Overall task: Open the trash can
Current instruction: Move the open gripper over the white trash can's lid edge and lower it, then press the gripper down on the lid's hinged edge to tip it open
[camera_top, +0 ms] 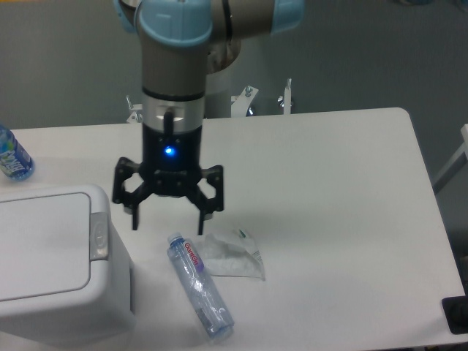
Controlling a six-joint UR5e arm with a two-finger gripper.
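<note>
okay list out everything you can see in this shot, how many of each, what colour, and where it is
trash can: 1, white with a grey push button on its rim, lid shut, front left corner of the table
clear plastic bottle: 1, transparent with a red-lettered label, lying on its side front centre, right of the trash can
crumpled plastic wrapper: 1, whitish clear, beside the lying bottle on its right
blue bottle: 1, blue, far left edge, only partly in view
table: 1, white, fills most of the view
arm: 1, grey with light blue caps, above the table
gripper: 1, black, open, hanging just right of the trash can
</note>
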